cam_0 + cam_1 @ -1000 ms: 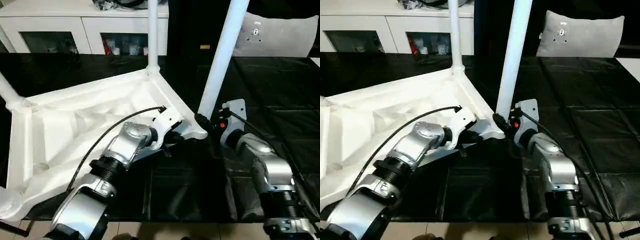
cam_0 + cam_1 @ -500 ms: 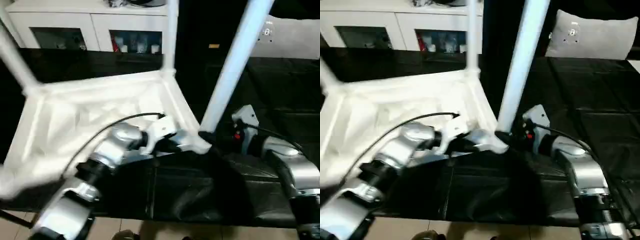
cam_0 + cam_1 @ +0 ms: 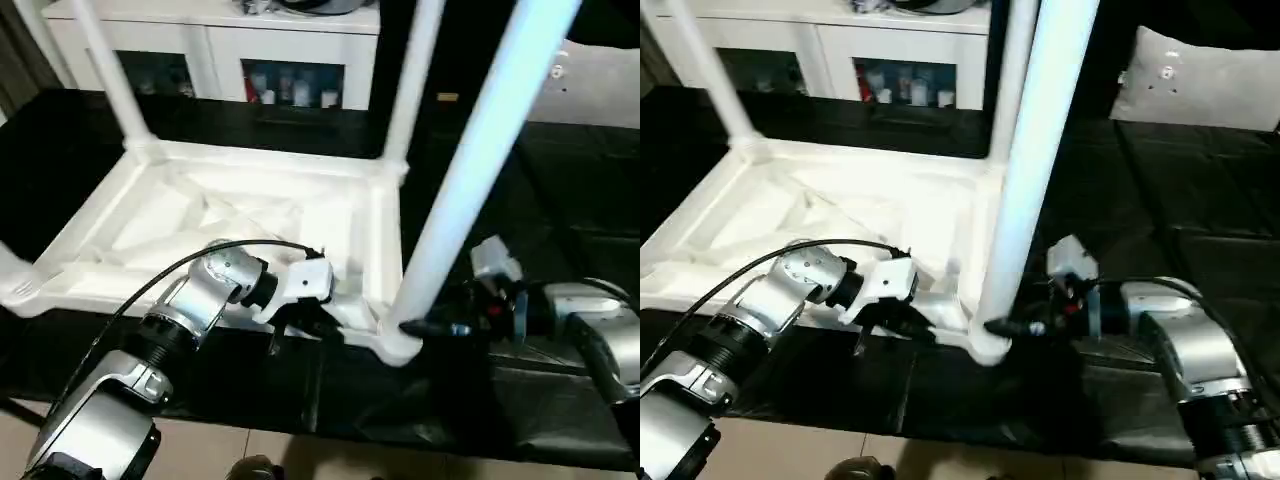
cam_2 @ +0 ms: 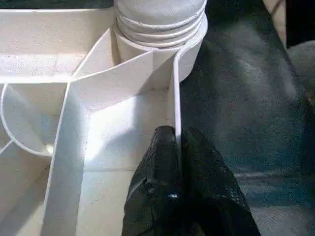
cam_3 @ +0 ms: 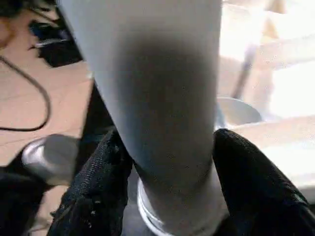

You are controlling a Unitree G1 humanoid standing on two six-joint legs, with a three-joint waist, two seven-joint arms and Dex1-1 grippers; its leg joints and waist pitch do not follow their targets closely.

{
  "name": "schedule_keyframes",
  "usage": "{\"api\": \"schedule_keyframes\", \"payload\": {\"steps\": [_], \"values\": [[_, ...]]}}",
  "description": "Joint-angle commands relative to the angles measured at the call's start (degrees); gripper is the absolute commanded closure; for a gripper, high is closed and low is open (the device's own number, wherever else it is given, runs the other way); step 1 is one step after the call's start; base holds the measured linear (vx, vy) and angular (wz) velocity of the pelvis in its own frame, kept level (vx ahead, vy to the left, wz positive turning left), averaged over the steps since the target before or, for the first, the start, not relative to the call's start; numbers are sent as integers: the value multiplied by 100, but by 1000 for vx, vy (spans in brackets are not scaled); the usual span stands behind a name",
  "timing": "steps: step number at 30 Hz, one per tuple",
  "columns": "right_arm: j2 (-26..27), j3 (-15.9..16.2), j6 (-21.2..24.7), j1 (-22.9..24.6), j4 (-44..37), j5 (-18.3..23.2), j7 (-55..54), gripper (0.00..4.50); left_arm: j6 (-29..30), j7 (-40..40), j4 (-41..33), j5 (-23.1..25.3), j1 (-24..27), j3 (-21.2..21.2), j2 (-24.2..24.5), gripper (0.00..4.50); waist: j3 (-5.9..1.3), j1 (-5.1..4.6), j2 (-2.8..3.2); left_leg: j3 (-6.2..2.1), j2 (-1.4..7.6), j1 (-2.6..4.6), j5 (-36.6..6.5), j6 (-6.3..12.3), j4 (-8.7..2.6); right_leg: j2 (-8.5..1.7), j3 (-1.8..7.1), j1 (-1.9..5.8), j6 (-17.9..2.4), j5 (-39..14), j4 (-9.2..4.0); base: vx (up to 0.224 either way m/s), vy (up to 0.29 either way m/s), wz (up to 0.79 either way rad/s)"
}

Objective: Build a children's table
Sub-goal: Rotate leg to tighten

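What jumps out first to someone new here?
The upside-down white tabletop on the black work table, legs sticking up from its corners. The nearest leg is clasped near its base by the right gripper, while the left gripper pinches the tabletop's thin rim beside that corner.

Both forearms are rounded silver metal shells with black ribbed collars at the joints. A thin black cable arcs along the left forearm to a white wrist block behind the left claw. The right claw sits before a white wrist housing with a small red mark. The fingers are black and rough-textured.
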Motion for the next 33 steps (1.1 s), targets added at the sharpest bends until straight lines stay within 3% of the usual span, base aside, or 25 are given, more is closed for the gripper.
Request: {"api": "schedule_keyframes", "payload": {"steps": [1,7,8,19,21,22,23,24,26,27,28,29,31,33], "values": [[-55,48,3,34,-55,62,104,216,-130,-224,-92,60,-100,-196,-7,450,-466,-15,-87,-163,519,50,-77,755,-337,-649,353,324,-1371,-378,-343,0,0,0],[-61,124,81,9,16,128,254,249,-185,-249,1,47,-132,-166,-41,450,-461,39,-105,-158,492,40,-173,632,-336,-648,359,335,-1272,-640,-369,0,0,0],[-52,103,147,18,0,175,262,251,-146,-246,-9,22,-123,-139,-51,450,-443,34,-126,-152,490,38,-178,634,-341,-645,362,328,-1251,-668,-378,0,0,0],[26,4,359,93,-143,338,142,251,136,-116,-54,-64,-95,-25,-121,450,-452,55,-116,-162,484,36,-112,651,-333,-638,353,327,-1190,-733,-377,0,0,0],[1218,-425,884,-129,64,-283,-2618,251,1321,1741,125,-83,-235,576,-872,450,-395,-10,-101,-185,476,32,-82,547,-360,-610,350,266,-1221,-751,-379,0,0,0],[1218,-425,884,-129,64,-283,-2618,251,1321,1741,125,-83,-235,576,-872,450,-375,-72,-97,-181,478,35,-204,431,-375,-597,349,247,-1231,-917,-396,0,0,0],[1707,-610,1061,-265,238,-554,-3730,251,1704,2501,242,-74,-308,795,-1188,450,-399,-137,-138,-200,414,42,-407,179,-383,-643,325,307,-1109,-1490,-436,0,0,0],[2022,-747,1168,-367,380,-709,-4434,251,1907,2963,325,-68,-354,921,-1390,450,-382,-211,-137,-212,405,23,-363,20,-406,-646,317,317,-1014,-1704,-465,0,0,0],[2241,-877,1172,-478,554,-766,-4888,251,1977,3231,394,-79,-377,985,-1553,450,-377,-317,-117,-191,389,36,-450,61,-405,-629,337,319,-973,-1753,-528,0,0,0],[2383,-927,1060,-558,691,-817,-5152,251,2002,3436,457,-86,-395,1027,-1687,450,-399,-352,-117,-184,395,23,-370,162,-400,-624,352,339,-1010,-1458,-514,0,0,0],[2458,-916,898,-622,813,-847,-5262,251,1994,3544,499,-73,-407,1025,-1794,450,-375,-376,-130,-166,366,6,-353,276,-404,-606,340,337,-989,-1399,-544,0,0,0],[2458,-916,898,-622,813,-847,-5262,251,1994,3544,499,-73,-407,1025,-1794,450,-393,-374,-132,-156,358,19,-339,310,-394,-611,341,345,-980,-1390,-546,0,0,0],[2493,-896,785,-658,885,-866,-5303,197,1985,3601,524,-61,-415,1017,-1857,450,-393,-336,-132,-135,342,30,-274,446,-397,-602,351,344,-946,-1333,-564,0,0,0],[2503,-914,697,-669,838,-754,-5131,181,1897,3495,463,22,-404,956,-1837,450,-390,-326,-126,-142,351,11,-229,539,-407,-588,337,352,-881,-1279,-559,0,0,0]]}}
